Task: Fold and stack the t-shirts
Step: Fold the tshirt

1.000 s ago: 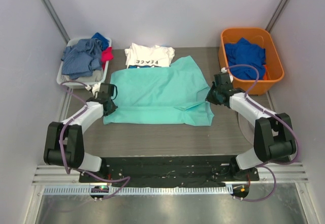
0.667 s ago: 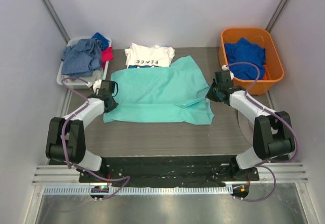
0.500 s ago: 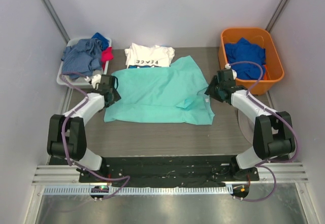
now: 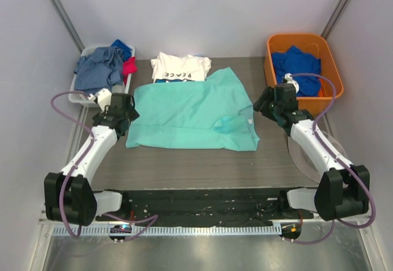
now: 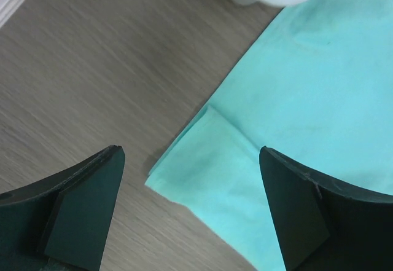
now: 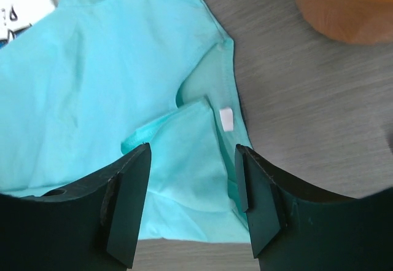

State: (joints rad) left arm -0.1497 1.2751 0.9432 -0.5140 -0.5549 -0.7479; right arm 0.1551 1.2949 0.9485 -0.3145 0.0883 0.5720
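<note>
Left pincer [image 5: 190, 154] and right pincer [image 6: 191, 151] gape empty above the mint-teal t-shirt [image 4: 184, 112], seemingly light, limp cloth best pinched at corners.

Before me, the mint-teal t-shirt [image 4: 184, 114] lay flat, centred; the folded white "PEACE" t-shirt [image 4: 181, 67] touched its far edge.

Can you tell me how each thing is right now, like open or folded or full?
Left hand, open, holding nothing.
Right hand, open, holding nothing.
Mint t-shirt, flat on the table, partly folded.
White PEACE t-shirt, folded.
Orange bin, holds a blue garment.
White tray, piled with clothes.
</note>
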